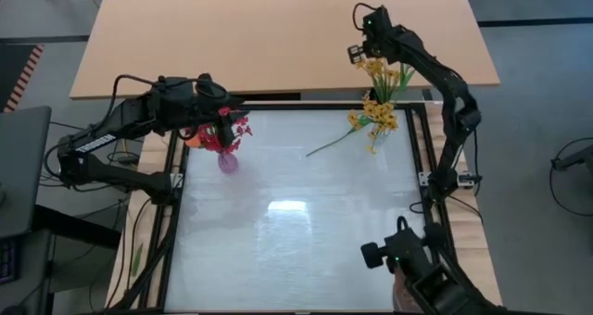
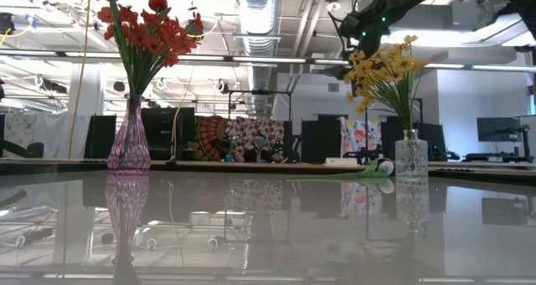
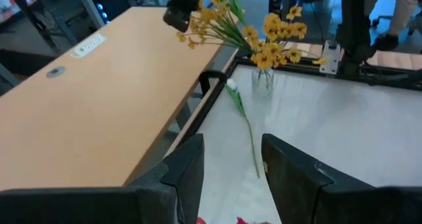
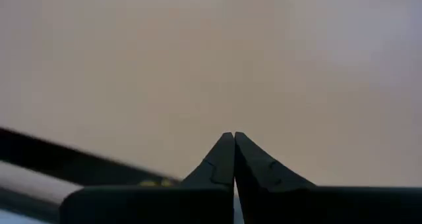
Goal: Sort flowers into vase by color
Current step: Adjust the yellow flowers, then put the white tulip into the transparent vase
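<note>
Red flowers (image 1: pixel 229 132) (image 2: pixel 146 29) stand with their stems in a purple vase (image 2: pixel 128 142) at the far left of the white surface. My left gripper (image 3: pixel 231 151) hovers open just above them, nothing between its fingers. Yellow flowers (image 1: pixel 380 102) (image 2: pixel 387 67) stand in a clear vase (image 2: pixel 410 155) at the far right. A white flower (image 1: pixel 329 145) (image 3: pixel 244 118) lies flat on the surface by that vase. My right gripper (image 4: pixel 234 141) (image 2: pixel 358 32) is shut, up by the topmost yellow blooms. My right gripper is shut with nothing showing between its fingers. It hangs beside the top yellow blooms (image 3: pixel 198 23), slanting down from the right. Whether it touches them I cannot tell.
A tan table (image 1: pixel 278 37) adjoins the far edge. A black frame (image 1: pixel 176 213) borders the white surface, whose middle and near part (image 1: pixel 287 241) lie open. A dark control arm shows at the near right.
</note>
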Robot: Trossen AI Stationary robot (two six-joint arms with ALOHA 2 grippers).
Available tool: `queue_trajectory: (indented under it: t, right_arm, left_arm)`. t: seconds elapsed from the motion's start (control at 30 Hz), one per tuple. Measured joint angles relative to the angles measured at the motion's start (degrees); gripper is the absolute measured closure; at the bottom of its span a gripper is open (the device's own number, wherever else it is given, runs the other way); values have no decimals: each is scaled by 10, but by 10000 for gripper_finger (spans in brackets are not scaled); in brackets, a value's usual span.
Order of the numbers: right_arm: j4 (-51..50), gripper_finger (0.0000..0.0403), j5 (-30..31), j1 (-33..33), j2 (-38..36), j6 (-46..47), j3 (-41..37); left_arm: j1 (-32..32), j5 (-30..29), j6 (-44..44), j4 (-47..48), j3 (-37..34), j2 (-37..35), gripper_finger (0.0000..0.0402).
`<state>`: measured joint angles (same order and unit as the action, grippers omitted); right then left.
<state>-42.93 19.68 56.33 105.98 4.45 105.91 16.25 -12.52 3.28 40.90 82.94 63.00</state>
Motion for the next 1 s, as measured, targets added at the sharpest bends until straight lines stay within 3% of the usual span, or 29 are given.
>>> queue_trajectory:
  t: [0.1, 0.37, 0.6, 0.8, 1.0]
  right_arm:
    - [-44, 365, 15, 1, -2, 0, 1]
    - [-155, 387, -1, -23, -25, 5, 1]
    - [-230, 368, -3, -58, -57, 55, 1]
    - [-264, 385, -2, -89, -85, 65, 1]
    - [-208, 372, 93, -120, -127, 59, 1]
  left_arm:
    - [0, -1, 0, 9, 0, 0, 260]
    - [0, -1, 27, 9, 0, 0, 260]
    - [0, -1, 44, 9, 0, 0, 260]
    - [0, 3, 44, 26, 0, 0, 260]
    - [0, 3, 44, 32, 0, 0, 260]
